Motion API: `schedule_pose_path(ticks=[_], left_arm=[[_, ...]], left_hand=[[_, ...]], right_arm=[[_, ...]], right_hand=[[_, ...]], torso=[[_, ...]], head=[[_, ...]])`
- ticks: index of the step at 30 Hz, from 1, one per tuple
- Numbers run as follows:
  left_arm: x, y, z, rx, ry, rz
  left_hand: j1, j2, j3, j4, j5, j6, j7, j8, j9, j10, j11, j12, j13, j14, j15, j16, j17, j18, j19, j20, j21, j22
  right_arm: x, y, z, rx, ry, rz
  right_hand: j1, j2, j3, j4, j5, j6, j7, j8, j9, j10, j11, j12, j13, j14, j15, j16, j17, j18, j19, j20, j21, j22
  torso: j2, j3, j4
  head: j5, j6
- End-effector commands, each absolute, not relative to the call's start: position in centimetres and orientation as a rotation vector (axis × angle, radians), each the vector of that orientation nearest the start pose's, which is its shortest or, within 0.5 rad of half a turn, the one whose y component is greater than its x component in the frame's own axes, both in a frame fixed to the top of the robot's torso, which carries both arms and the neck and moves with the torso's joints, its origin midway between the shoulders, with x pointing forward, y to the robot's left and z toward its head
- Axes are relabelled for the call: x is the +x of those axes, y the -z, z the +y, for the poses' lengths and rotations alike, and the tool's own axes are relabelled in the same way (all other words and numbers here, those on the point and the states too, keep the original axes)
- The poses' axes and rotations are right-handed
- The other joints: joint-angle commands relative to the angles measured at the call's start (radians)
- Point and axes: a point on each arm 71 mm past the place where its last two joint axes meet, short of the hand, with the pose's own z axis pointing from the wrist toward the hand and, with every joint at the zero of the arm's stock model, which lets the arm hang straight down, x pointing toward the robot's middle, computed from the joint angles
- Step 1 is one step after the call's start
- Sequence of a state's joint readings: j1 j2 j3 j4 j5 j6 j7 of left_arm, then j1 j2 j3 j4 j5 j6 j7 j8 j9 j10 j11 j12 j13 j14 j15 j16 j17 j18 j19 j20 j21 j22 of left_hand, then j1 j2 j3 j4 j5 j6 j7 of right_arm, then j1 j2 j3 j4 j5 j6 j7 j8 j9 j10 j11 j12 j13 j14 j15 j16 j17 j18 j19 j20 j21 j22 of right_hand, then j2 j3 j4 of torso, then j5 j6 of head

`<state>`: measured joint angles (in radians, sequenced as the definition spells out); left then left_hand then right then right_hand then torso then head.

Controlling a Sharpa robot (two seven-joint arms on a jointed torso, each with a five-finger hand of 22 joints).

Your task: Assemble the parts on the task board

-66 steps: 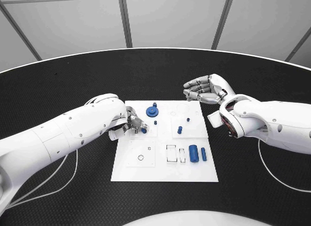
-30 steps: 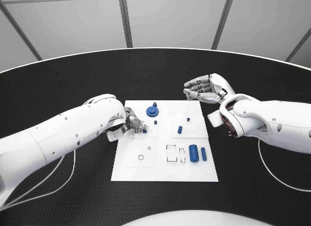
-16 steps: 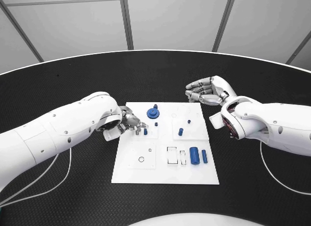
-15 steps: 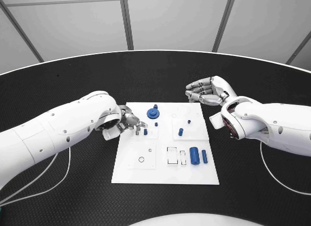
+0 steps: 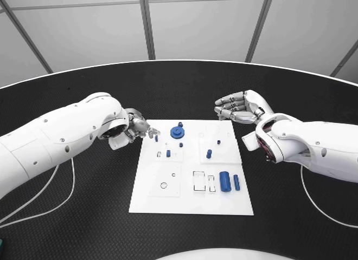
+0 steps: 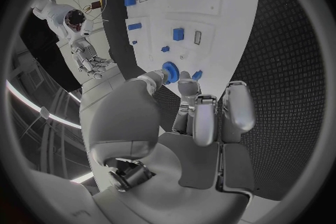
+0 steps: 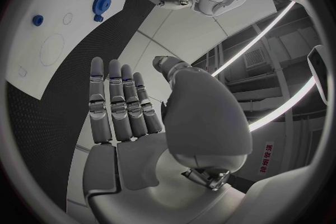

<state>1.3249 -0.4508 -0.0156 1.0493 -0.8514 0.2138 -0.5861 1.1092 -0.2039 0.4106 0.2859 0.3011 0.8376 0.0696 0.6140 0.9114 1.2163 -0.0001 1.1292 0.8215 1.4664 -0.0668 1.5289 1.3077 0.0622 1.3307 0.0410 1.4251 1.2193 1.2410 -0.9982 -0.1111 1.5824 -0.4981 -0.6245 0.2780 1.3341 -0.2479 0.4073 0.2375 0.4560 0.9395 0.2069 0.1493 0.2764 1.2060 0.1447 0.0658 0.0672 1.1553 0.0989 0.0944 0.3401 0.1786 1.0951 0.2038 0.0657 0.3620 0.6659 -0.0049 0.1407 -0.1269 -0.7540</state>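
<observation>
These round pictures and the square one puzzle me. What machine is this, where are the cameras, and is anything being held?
It is a robot with two white arms ending in silver hands. The square picture looks down from its head; each round one comes from a camera at a wrist. On the black table lies a white task board with small blue parts, among them a blue gear and a blue cylinder. The left hand hovers at the board's far left corner, the right hand past its far right corner. Neither holds anything that I can see.
</observation>
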Motion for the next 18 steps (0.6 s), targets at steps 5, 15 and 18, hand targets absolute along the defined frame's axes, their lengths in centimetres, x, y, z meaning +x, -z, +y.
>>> schedule_pose_path(ticks=[5,15,18], left_arm=[[57.6,18.0,14.4,-0.292,0.401,2.270],[58.9,18.0,13.8,-0.188,0.343,2.237],[59.2,18.0,13.7,-0.157,0.322,2.222]], left_hand=[[0.024,-0.007,-0.020,0.003,0.002,-0.014,0.019,-0.035,-0.025,-0.041,0.014,-0.024,-0.032,0.072,0.019,-0.005,0.139,0.024,-0.031,0.012,-0.024,-0.038],[0.017,-0.008,-0.041,0.006,0.000,-0.017,0.029,-0.059,-0.047,-0.065,0.023,-0.039,-0.055,0.068,0.028,-0.008,0.130,0.027,-0.041,0.021,-0.033,-0.052],[0.010,-0.003,-0.047,0.007,0.000,-0.015,0.030,-0.063,-0.052,-0.063,0.025,-0.034,-0.048,0.069,0.030,-0.007,0.133,0.027,-0.038,0.023,-0.032,-0.048]], right_arm=[[47.5,17.0,-27.8,0.710,-1.021,1.376],[47.4,17.0,-27.7,0.709,-1.024,1.377],[47.4,17.0,-27.7,0.710,-1.024,1.377]], right_hand=[[-0.007,0.001,0.000,0.003,0.003,-0.001,0.007,-0.004,-0.001,-0.007,0.001,0.001,0.000,-0.007,0.002,-0.003,-0.001,0.003,-0.008,0.002,-0.002,-0.001],[-0.007,0.001,0.000,0.003,0.003,-0.001,0.007,-0.004,-0.001,-0.007,0.001,0.001,0.000,-0.007,0.002,-0.003,-0.001,0.003,-0.008,0.002,-0.002,-0.001],[-0.007,0.001,0.000,0.003,0.003,-0.001,0.007,-0.004,-0.001,-0.007,0.001,0.001,0.000,-0.007,0.002,-0.003,-0.001,0.003,-0.008,0.002,-0.002,-0.001]], torso=[[0.003,0.0005,-0.0005],[0.011,-0.0019,-0.0034],[0.014,-0.0026,-0.0045]], head=[[0.000,0.007],[0.008,0.014],[0.009,0.017]])
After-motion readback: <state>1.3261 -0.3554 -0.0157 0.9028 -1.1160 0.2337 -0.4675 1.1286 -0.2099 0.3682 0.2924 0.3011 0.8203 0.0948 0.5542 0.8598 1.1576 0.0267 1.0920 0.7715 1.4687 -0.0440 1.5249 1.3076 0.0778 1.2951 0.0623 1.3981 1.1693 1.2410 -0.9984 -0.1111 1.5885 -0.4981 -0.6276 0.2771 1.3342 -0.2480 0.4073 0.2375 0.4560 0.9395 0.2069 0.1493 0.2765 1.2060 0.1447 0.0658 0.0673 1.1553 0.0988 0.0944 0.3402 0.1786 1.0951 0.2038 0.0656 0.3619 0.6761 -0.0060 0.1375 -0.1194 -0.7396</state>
